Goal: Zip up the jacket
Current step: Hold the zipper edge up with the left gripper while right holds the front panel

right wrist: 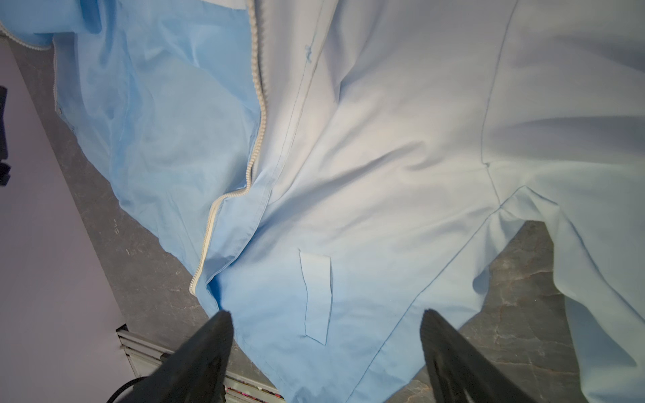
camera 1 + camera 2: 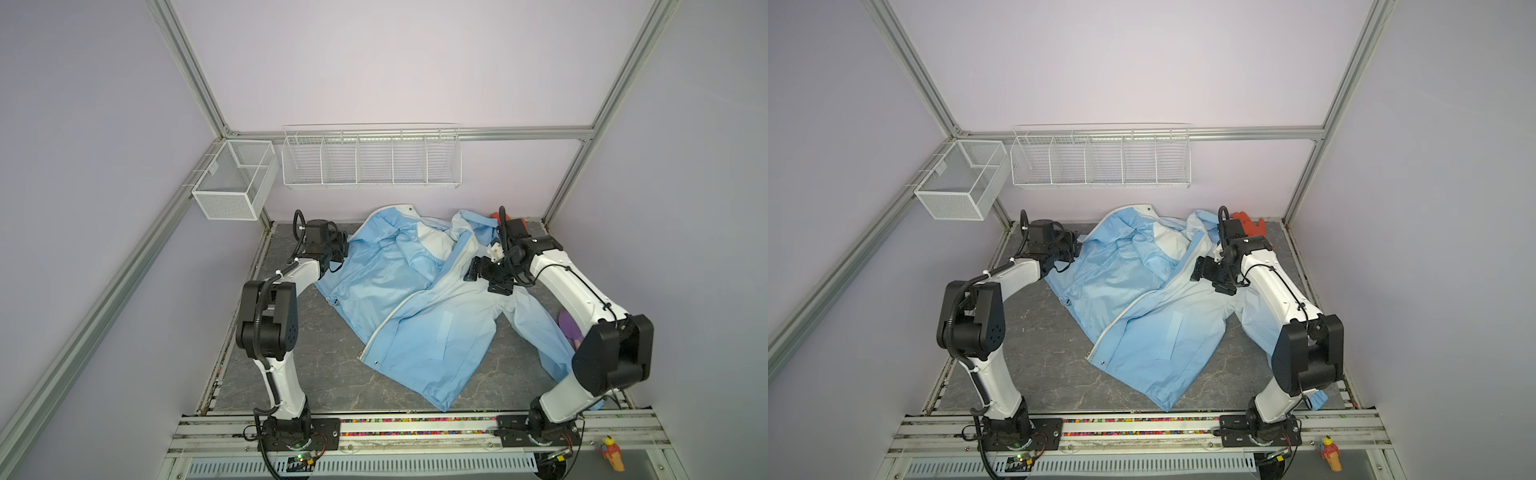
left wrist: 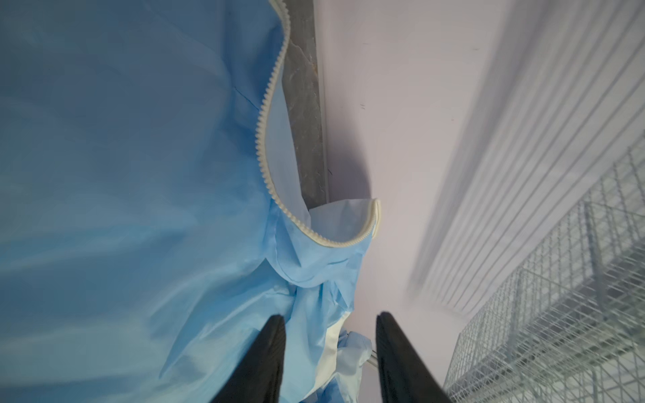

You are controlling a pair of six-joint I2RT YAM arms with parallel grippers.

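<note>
I can't make out the wire rack's (image 2: 374, 166) contents; orange glove (image 2: 1252, 224) half hidden; left tool (image 3: 330, 315), right tool (image 1: 326, 312) open.

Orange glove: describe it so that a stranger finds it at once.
Start at the grey table under the light-blue jacket. Go to its far right corner, by the back wall, behind the right arm. The orange glove lies there, the only bright orange thing on the table.

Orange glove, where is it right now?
In both top views the orange glove lies by the back wall, on the right, just behind the right arm and beside the jacket.
</note>
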